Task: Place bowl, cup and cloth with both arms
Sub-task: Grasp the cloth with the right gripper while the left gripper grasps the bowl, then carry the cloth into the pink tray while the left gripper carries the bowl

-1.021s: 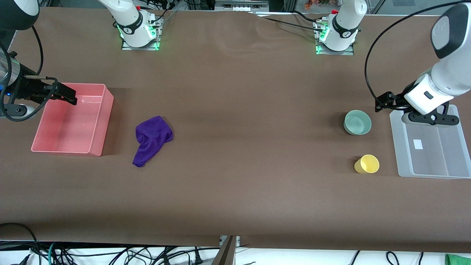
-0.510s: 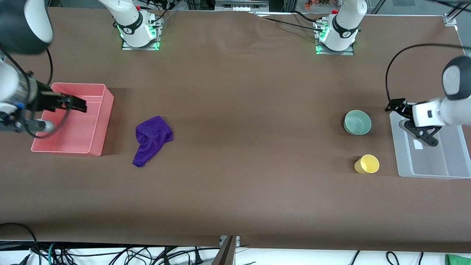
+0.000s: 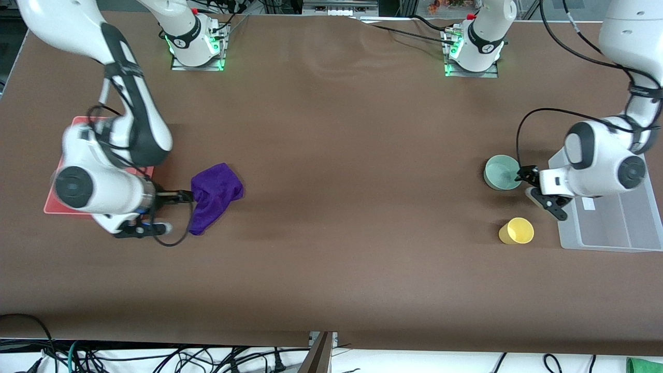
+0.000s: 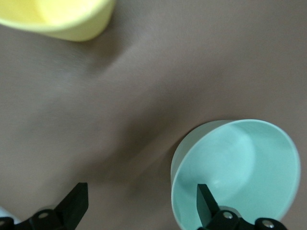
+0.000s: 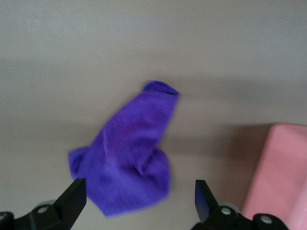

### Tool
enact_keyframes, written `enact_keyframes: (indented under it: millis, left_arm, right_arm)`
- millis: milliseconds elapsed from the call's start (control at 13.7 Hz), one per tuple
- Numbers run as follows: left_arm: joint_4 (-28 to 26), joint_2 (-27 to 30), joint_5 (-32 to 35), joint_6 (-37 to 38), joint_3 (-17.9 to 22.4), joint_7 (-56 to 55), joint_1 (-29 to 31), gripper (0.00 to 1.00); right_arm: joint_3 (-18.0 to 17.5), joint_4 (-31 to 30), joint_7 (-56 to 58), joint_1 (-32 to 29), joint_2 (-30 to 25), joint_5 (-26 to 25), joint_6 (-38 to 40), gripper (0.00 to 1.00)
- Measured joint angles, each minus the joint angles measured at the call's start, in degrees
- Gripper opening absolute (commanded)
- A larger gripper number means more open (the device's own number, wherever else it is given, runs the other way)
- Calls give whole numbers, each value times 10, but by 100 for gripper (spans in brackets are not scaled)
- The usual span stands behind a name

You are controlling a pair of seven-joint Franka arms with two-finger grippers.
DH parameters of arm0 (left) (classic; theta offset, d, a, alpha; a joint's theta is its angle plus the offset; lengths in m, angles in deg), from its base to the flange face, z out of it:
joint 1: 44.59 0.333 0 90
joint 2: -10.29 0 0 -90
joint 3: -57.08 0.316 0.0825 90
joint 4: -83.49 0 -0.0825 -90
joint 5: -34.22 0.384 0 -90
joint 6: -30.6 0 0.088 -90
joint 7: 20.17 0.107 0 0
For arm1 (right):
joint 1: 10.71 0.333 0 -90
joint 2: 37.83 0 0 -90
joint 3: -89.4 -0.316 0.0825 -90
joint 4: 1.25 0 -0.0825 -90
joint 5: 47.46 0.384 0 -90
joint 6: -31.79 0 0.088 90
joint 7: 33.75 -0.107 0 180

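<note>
The mint-green bowl point(image 3: 502, 172) stands upright toward the left arm's end of the table, and the yellow cup point(image 3: 516, 231) stands nearer the front camera than it. My left gripper point(image 3: 533, 187) is open and low at the bowl's rim. In the left wrist view one fingertip point(image 4: 206, 203) is over the inside of the bowl point(image 4: 244, 167), the other over bare table, and the cup point(image 4: 67, 19) is farther off. The purple cloth point(image 3: 215, 196) lies crumpled toward the right arm's end. My right gripper point(image 3: 173, 210) is open and empty, still well above the table near the cloth point(image 5: 129, 153).
A pink bin point(image 3: 72, 122) stands at the right arm's end, mostly hidden by the right arm; its corner shows in the right wrist view point(image 5: 280, 167). A clear plastic tray point(image 3: 611, 228) stands at the left arm's end, beside the bowl and cup.
My right gripper has swung from over the pink bin down toward the cloth, still well above the table. My left gripper has moved from over the clear tray down to the bowl. Bowl, cup and cloth have not moved.
</note>
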Motion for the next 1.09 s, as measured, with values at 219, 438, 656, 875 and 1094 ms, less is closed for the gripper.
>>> enact_keyframes:
  millis: [219,438,656,875,1094]
  left_arm:
    - [-20,1,0,-20,-4,3,0,0]
    - [-19,3,0,-20,-6,4,-2,0]
    - [-14,6,0,-15,-6,13,-2,0]
    - [60,19,0,103,-5,31,0,0]
    - [190,29,24,244,11,51,13,0]
  right_arm:
    - [-13,-73,-20,5,12,0,-108,100]
    - [-14,-121,-21,11,29,0,-168,40]
    - [-14,-138,-21,12,34,0,-176,0]
    - [-14,-138,-21,12,32,0,-174,0]
    - [-12,-126,-20,11,16,-2,-143,0]
